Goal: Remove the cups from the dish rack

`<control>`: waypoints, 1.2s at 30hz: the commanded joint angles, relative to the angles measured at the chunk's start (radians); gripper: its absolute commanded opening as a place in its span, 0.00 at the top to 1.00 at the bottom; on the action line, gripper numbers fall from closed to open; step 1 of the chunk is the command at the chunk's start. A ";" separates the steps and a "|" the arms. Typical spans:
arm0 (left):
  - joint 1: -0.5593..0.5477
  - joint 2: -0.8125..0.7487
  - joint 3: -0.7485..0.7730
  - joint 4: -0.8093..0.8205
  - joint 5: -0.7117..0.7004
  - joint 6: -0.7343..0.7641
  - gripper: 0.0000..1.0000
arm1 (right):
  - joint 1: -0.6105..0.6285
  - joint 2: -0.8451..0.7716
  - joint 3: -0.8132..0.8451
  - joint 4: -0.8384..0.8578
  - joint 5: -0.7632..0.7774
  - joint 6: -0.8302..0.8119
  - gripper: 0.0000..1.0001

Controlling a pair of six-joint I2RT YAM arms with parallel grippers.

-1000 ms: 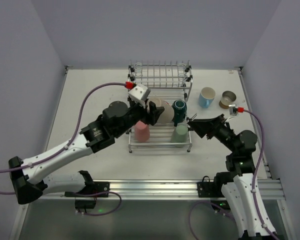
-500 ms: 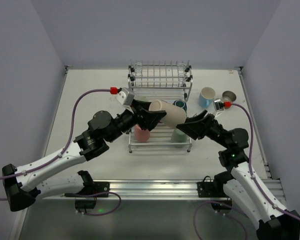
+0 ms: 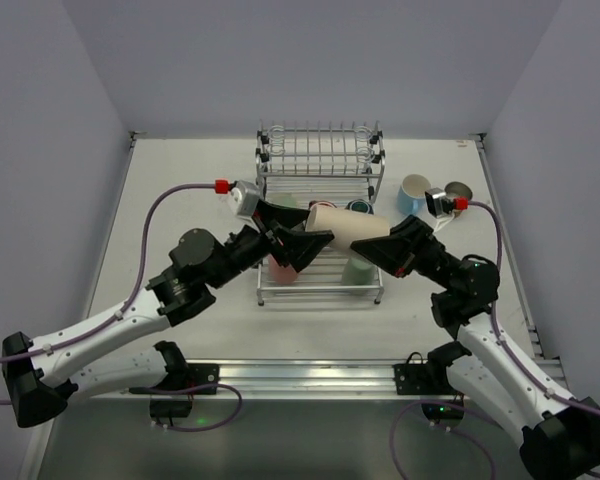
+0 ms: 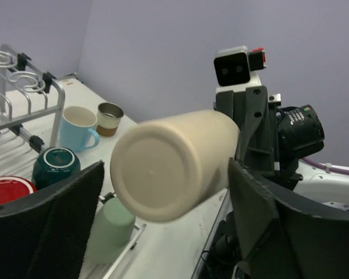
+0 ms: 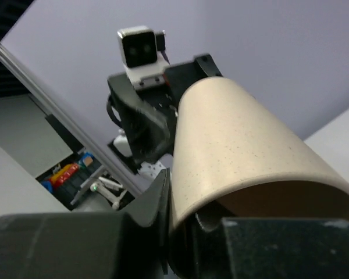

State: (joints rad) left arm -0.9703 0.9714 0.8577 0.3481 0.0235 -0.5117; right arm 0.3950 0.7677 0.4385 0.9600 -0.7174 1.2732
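Note:
A beige cup [image 3: 346, 224] hangs on its side above the dish rack [image 3: 320, 150], between both arms. My right gripper [image 3: 387, 242] is shut on its rim, one finger inside the mouth and one outside [image 5: 163, 197]. My left gripper [image 3: 302, 232] is open, and its fingers [image 4: 64, 215] stand apart from the cup's base [image 4: 168, 168] on both sides. On the lower tray stand a pink cup [image 3: 280, 268], a mint green cup [image 3: 358, 270] and a dark teal cup [image 3: 359, 207]. A red cup [image 4: 9, 192] shows at the left wrist view's edge.
A light blue mug [image 3: 414, 192] and a tan-brown cup [image 3: 460, 190] stand on the table right of the rack. The rack's upper shelf carries upright prongs. White walls close the table on the left, back and right.
The left arm carried the beige cup a little higher above the rack. The right arm came in and shut on its rim, and the left gripper opened away from it.

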 commanded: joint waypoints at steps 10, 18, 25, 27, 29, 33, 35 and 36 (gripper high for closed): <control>-0.011 -0.187 0.047 -0.343 -0.091 0.196 0.00 | -0.008 -0.090 0.323 -0.849 0.243 -0.437 1.00; -0.011 -0.327 -0.039 -0.644 -0.289 0.271 0.00 | -0.018 0.112 0.817 -1.685 0.868 -0.856 1.00; -0.013 -0.326 -0.022 -0.770 -0.300 0.303 0.00 | -0.163 0.283 0.899 -1.908 0.942 -0.939 1.00; -0.011 -0.338 -0.043 -0.770 -0.300 0.306 0.00 | -0.188 0.350 0.895 -1.929 0.914 -0.951 1.00; -0.011 -0.347 -0.042 -0.776 -0.298 0.308 0.00 | -0.202 0.398 0.888 -1.955 0.918 -0.968 1.00; -0.013 -0.358 -0.017 -0.791 -0.277 0.323 0.00 | -0.206 0.528 0.888 -1.957 0.905 -0.982 1.00; -0.011 -0.364 -0.017 -0.791 -0.275 0.326 0.00 | -0.208 0.597 0.894 -1.942 0.909 -0.982 1.00; -0.013 -0.367 -0.022 -0.784 -0.278 0.328 0.00 | -0.206 0.622 0.896 -1.937 0.898 -0.983 1.00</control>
State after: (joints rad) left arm -0.9787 0.6201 0.8185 -0.4240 -0.2615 -0.2226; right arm 0.1905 1.3418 1.3170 -0.9493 0.1917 0.3389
